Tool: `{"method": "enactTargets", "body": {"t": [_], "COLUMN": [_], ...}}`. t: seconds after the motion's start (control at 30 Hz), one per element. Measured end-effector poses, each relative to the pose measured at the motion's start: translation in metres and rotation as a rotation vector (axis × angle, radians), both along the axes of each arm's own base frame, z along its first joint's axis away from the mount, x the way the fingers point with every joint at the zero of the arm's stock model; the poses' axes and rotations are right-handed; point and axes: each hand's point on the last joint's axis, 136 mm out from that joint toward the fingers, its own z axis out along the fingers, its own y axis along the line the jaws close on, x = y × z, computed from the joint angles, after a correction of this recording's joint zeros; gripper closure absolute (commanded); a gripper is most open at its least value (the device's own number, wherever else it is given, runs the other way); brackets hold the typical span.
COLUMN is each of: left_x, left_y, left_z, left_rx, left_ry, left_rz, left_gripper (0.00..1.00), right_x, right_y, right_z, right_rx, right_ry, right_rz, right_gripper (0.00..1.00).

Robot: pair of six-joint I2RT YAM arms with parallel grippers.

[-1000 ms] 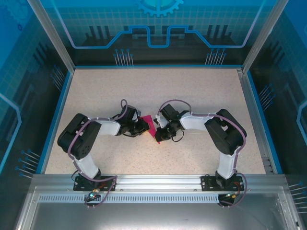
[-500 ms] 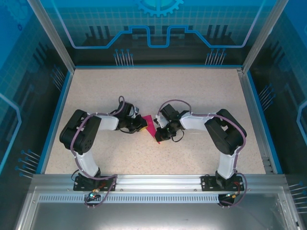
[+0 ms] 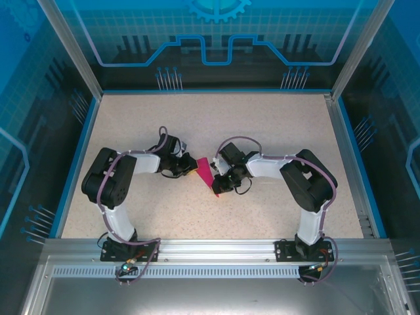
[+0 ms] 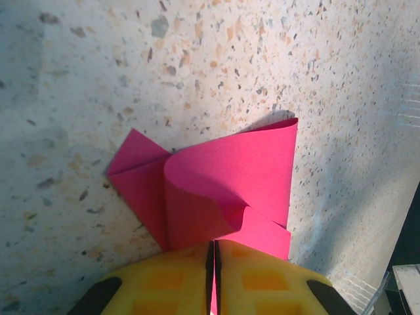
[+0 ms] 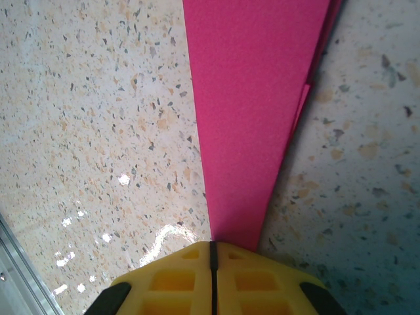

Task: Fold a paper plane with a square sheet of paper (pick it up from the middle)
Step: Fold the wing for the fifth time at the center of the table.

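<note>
The left arm has drawn its wrist back a little toward 10 o'clock in the top view. Its forearm now lies flatter, and more of the magenta paper plane (image 3: 205, 176) shows between the two wrists than it did a second ago. The right arm has not shifted.

Nearest the bases, the right end effector (image 3: 217, 186) sits at the plane's narrow point, which aims toward 5 o'clock. In its wrist view the right end effector (image 5: 211, 248) has its yellow pads pressed together on that tip. From there the paper plane (image 5: 256, 98) runs away toward 12 o'clock as a flat, layered wedge lying on the counter (image 3: 216, 125).

Farther off, at the wide end toward 10 o'clock, the left end effector (image 3: 191, 169) is part open at the paper. Its wrist view shows the left end effector (image 4: 211, 252) sliding over the paper, and beyond it the paper plane (image 4: 226, 174) bulges in a loose, uncreased curl over a flat triangular flap.

Judging by this, the left end effector has slid along the paper, but the wing fold is unfinished. That curl needs pressing flat before the shape counts as a dart.
</note>
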Motion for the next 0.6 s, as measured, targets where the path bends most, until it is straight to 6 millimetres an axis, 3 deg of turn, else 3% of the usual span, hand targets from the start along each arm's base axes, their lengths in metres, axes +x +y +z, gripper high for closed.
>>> {"method": "enactTargets", "body": {"t": [0.27, 0.6], "left_x": [0.005, 0.029], "left_y": [0.002, 0.030], "left_z": [-0.001, 0.000], "left_rx": [0.014, 0.063], "left_ry": [0.003, -0.035], "left_rz": [-0.027, 0.041], "left_gripper": [0.86, 0.86], "right_x": [0.000, 0.000], "right_y": [0.000, 0.000], "right_z": [0.000, 0.000], "right_rx": [0.000, 0.000], "right_ry": [-0.001, -0.001], "right_rz": [0.000, 0.000], "right_gripper": [0.93, 0.93]}}
